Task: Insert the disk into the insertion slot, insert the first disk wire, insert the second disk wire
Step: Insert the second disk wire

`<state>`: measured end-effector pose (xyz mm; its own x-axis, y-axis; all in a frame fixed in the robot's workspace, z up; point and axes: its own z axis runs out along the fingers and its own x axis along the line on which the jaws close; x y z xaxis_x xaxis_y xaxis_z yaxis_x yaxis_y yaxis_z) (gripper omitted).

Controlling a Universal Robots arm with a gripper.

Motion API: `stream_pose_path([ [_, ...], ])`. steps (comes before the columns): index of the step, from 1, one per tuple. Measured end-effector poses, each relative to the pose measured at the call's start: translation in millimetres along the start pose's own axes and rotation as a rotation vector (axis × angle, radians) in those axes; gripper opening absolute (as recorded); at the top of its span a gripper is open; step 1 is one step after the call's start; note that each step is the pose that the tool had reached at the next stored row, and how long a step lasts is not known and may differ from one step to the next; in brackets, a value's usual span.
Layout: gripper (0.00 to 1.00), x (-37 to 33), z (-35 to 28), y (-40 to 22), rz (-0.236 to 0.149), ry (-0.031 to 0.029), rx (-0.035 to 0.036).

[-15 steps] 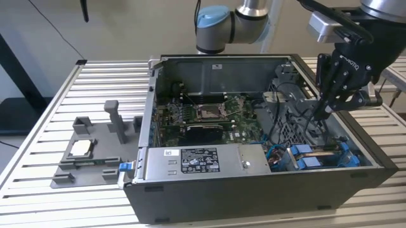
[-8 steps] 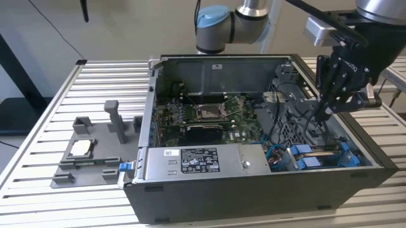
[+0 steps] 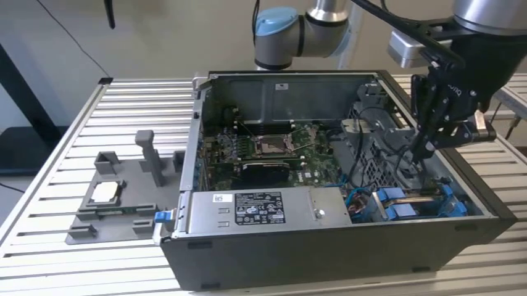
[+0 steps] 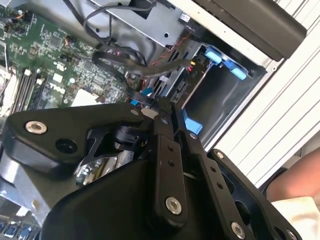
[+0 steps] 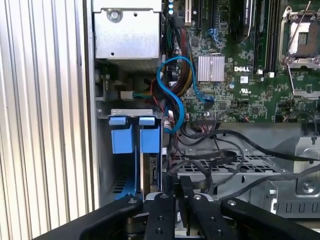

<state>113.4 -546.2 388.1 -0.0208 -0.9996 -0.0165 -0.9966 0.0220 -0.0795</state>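
**Gripper down at the drive bay, on a cable**

Exterior view: gripper (image 3: 430, 145) reaches into the case just above the insertion slot (image 3: 411, 203); blue carrier tabs show there, so the disk (image 3: 394, 196) looks seated.

Second wrist view: fingers (image 4: 165, 131) pinched together near a black wire (image 4: 120, 62); bay straight ahead of the tips.

First wrist view: bay's long axis runs toward the fingertips (image 5: 167, 192).

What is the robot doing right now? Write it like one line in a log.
gripper: shut, inside computer case | position: over drive bay by black cables | blue tabs: seated in bay
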Motion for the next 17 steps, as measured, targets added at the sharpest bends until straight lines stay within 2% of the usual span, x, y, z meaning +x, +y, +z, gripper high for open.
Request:
stream_pose_path([
  [2, 0.16, 0.6, 0.5, 1.3, -0.001, 0.0001, 0.0163],
  [5, 0.16, 2.0, 1.0, 2.3, -0.008, -0.0004, 0.0265],
  [8, 0.16, 4.0, 1.4, 2.4, -0.019, -0.0016, 0.0300],
  [17, 0.16, 10.8, 3.3, 2.4, -0.065, -0.0060, 0.0330],
])
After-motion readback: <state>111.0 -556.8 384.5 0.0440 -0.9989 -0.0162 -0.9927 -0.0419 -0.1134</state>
